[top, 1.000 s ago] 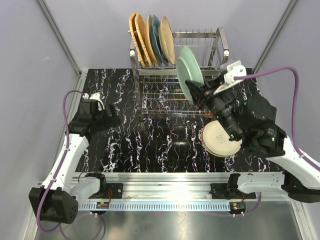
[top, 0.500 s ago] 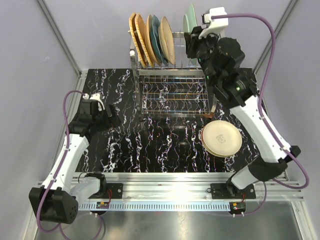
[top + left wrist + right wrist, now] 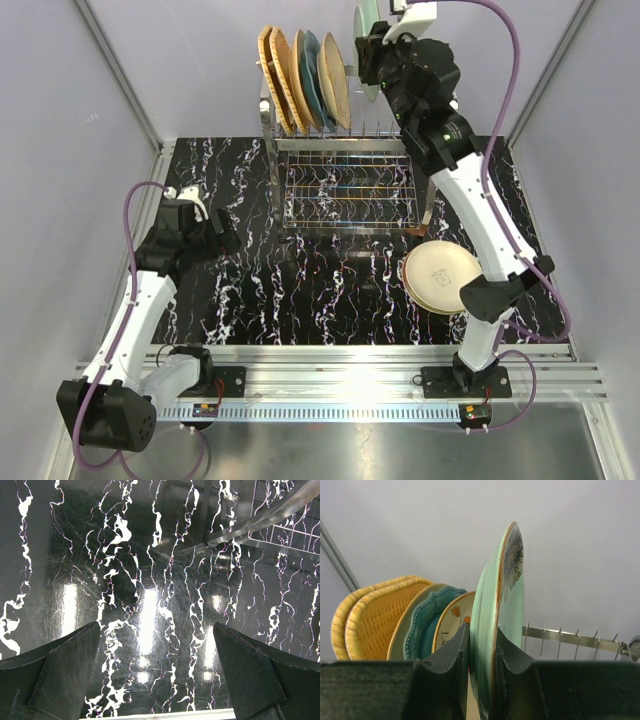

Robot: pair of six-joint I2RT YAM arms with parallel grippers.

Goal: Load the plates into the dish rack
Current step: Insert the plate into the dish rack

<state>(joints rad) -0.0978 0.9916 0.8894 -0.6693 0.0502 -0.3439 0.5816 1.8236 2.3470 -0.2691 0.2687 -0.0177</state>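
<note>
The dish rack [image 3: 400, 146] stands at the back of the table, with two orange woven plates [image 3: 274, 80], a cream one, a teal one and a bird-print plate [image 3: 334, 80] upright in its left slots. My right gripper [image 3: 374, 52] is high above the rack's top tier, shut on the rim of a pale green plate [image 3: 366, 24] held on edge. In the right wrist view that green plate [image 3: 507, 600] sits between my gripper [image 3: 482, 647] fingers, just right of the bird-print plate [image 3: 451, 622]. My left gripper [image 3: 226, 238] hangs open over bare table [image 3: 157, 630].
A stack of cream plates [image 3: 443, 277] lies flat on the black marbled table [image 3: 300, 290] at the right front. Free tines [image 3: 570, 639] run along the rack's right half. Grey walls close in behind and at both sides.
The right arm has carried the pale green plate from in front of the rack back over its top tier, then a little to the left. The left arm has stayed put.
</note>
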